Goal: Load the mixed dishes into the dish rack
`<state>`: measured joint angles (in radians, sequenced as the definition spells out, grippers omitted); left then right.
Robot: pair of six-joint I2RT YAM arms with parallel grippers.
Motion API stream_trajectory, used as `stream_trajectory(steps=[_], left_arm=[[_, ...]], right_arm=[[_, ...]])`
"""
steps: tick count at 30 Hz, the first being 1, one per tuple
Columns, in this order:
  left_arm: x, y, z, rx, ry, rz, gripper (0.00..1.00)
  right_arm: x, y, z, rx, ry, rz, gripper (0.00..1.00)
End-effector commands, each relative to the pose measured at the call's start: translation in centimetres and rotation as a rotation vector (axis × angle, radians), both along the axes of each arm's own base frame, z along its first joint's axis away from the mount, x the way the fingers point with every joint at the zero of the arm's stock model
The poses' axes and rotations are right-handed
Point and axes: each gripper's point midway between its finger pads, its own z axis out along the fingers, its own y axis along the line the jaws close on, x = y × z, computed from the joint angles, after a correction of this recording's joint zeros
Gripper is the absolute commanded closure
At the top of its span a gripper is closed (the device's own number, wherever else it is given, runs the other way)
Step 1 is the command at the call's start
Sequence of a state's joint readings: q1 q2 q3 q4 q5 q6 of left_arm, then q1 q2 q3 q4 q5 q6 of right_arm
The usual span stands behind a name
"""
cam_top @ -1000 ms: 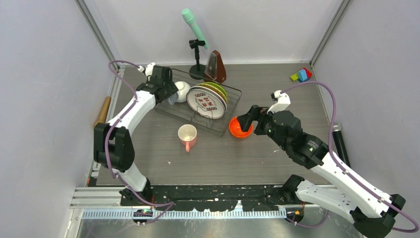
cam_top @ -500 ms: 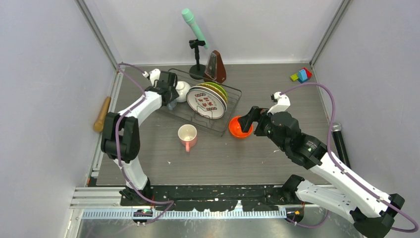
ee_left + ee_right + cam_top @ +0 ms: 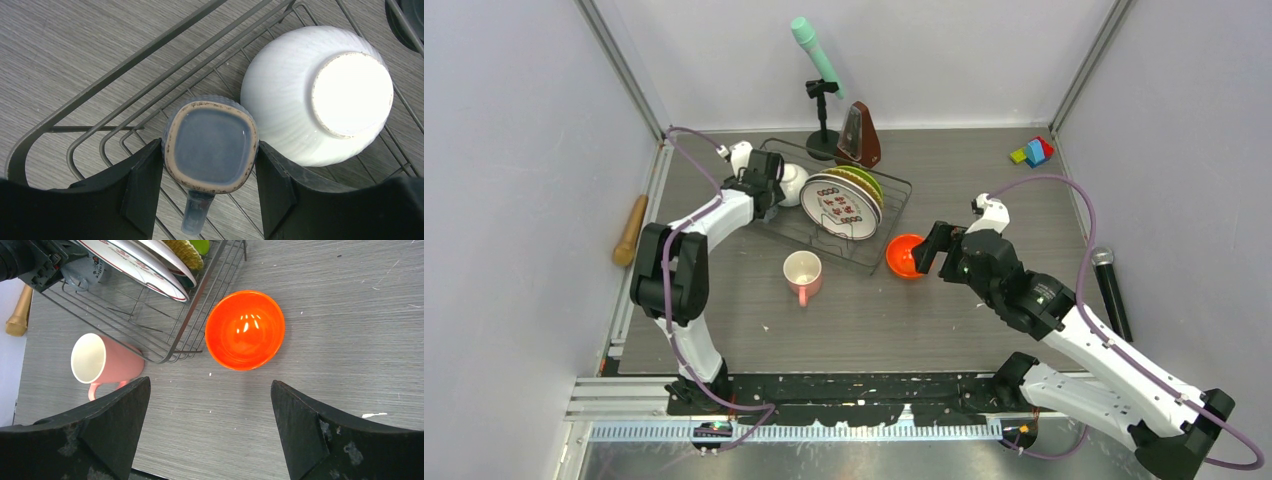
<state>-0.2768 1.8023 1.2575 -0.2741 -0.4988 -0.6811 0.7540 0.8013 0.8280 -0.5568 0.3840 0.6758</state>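
The dish rack [image 3: 894,215] stands at the back left of centre. In it the white teal-rimmed plate [image 3: 839,208], the tan plate [image 3: 185,252] and the lime-green plate [image 3: 870,181] stand on edge, and the white bowl [image 3: 310,95] lies tipped over. My left gripper [image 3: 209,190] is shut on the small grey-blue mug [image 3: 210,150], held bottom up over the rack's wires [image 3: 100,90] at its left end, beside the white bowl. The orange-red bowl [image 3: 245,330] sits upright on the table just outside the rack's right corner. My right gripper [image 3: 210,430] is wide open and empty, just short of it. The pink mug [image 3: 107,360] stands upright in front of the rack.
A teal microphone on a stand [image 3: 819,55] and a brown metronome [image 3: 860,137] stand behind the rack. Coloured blocks [image 3: 1032,151] lie at the back right, a black microphone [image 3: 1110,290] at the right edge, a wooden handle [image 3: 631,228] at the left edge.
My right gripper has come down a little near the orange-red bowl. My left arm has settled a little further over the rack's left end with the mug.
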Motion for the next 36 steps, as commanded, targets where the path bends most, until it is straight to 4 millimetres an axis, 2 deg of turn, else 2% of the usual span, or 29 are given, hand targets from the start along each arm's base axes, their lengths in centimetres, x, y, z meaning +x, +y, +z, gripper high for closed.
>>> stream_trajectory(steps=[1,8,12,16,19,21,23,25,26,27,28,30,33,36], left_arm=[[0.8,-0.1,3.4,-0.041,-0.109,0.030,1.00],[0.5,-1.6,9.1,-0.117,-0.219,-0.030,1.00],[0.0,-2.1,12.1,-0.138,-0.255,-0.071,1.00],[-1.3,-3.3,14.7,-0.169,-0.279,-0.149,1.00],[-2.4,-4.7,16.4,-0.172,-0.313,-0.278,1.00],[-3.5,-5.4,18.2,-0.173,-0.361,-0.363,1.00],[-4.8,-6.2,19.5,-0.159,-0.400,-0.474,1.00],[-6.6,-8.0,21.0,-0.150,-0.438,-0.650,1.00],[-8.0,-9.5,21.9,-0.148,-0.466,-0.795,1.00],[-10.0,-11.5,22.9,-0.107,-0.521,-1.020,1.00],[-11.6,-12.7,23.5,-0.100,-0.568,-1.145,1.00],[-13.7,-13.7,24.9,-0.110,-0.640,-1.255,1.00],[-16.4,-15.4,25.5,-0.111,-0.670,-1.491,1.00],[-17.0,-16.4,25.2,-0.134,-0.654,-1.608,1.00]], right_arm=[[0.6,-0.2,0.7,0.027,-0.019,-0.039,0.04],[0.8,0.2,0.6,0.031,-0.015,-0.024,0.04],[1.1,0.1,-0.3,0.017,0.025,-0.044,0.04],[1.3,-0.2,-0.8,0.019,0.049,-0.067,0.04],[1.3,0.0,-0.4,0.025,0.038,-0.049,0.04],[1.2,0.3,0.0,0.024,0.026,-0.014,0.05],[0.9,0.9,0.9,0.020,0.009,0.044,0.06],[0.5,1.6,1.9,0.000,-0.016,0.137,0.07],[0.1,2.6,2.8,0.020,-0.023,0.201,0.07],[-0.1,3.0,3.2,0.004,-0.040,0.250,0.07],[-0.6,3.7,4.3,0.023,-0.055,0.307,0.07],[-0.8,4.4,5.6,0.024,-0.080,0.360,0.08],[-0.7,4.4,6.4,0.004,-0.091,0.377,0.08],[-1.2,4.9,7.2,0.022,-0.100,0.412,0.08]])
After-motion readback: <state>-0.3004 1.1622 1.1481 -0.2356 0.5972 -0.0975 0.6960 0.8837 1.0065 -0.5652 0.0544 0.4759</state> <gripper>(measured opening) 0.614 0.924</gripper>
